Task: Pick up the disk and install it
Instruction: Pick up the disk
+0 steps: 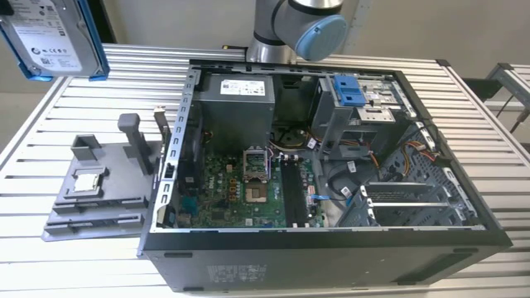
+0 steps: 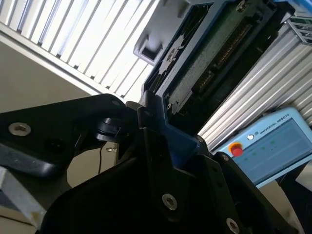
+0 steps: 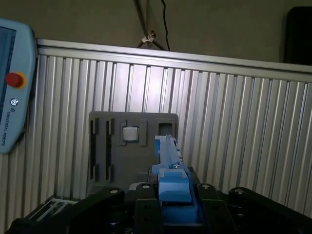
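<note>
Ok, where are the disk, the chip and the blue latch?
disk point(image 1: 46, 40), exterior view, on its white label.
chip point(image 1: 85, 181), exterior view, on its silver top.
blue latch point(image 1: 349, 90), exterior view, on its middle.

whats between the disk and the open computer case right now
In the exterior view, only bare table slats show between the disk and the computer case. The grey holder lies aside of that stretch, by the case's wall.
</note>
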Robot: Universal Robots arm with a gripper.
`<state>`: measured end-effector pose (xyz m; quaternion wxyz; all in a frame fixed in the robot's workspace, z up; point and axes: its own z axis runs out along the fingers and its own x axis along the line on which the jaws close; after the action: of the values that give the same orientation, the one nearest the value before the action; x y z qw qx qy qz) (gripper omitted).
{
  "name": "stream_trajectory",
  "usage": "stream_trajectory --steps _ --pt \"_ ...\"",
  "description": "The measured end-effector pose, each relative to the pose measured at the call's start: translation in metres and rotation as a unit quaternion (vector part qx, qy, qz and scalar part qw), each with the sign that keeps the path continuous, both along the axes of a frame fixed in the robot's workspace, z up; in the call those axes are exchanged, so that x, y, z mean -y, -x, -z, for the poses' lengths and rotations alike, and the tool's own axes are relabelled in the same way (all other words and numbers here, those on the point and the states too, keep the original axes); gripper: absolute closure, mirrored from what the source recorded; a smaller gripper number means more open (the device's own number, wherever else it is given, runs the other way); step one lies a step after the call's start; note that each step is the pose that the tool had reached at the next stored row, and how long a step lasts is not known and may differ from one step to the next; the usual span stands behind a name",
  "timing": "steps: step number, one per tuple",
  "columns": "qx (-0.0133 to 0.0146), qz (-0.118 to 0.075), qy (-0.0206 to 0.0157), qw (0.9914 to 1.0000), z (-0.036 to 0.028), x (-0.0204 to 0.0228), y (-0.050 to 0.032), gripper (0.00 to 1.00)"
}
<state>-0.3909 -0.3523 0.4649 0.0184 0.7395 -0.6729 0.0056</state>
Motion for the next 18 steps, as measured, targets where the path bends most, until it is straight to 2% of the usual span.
stream_trajectory --steps 4,11,18 --pt "0.0 0.0 0.0 1.0 -0.0059 0.0 0.0 1.0" --pt "0.0002 0.0 0.0001 1.0 -0.0061 0.0 -0.0016 1.0" --pt "-0.0028 -0.002 -0.0004 0.99999 -0.0063 0.0002 -0.025 1.0"
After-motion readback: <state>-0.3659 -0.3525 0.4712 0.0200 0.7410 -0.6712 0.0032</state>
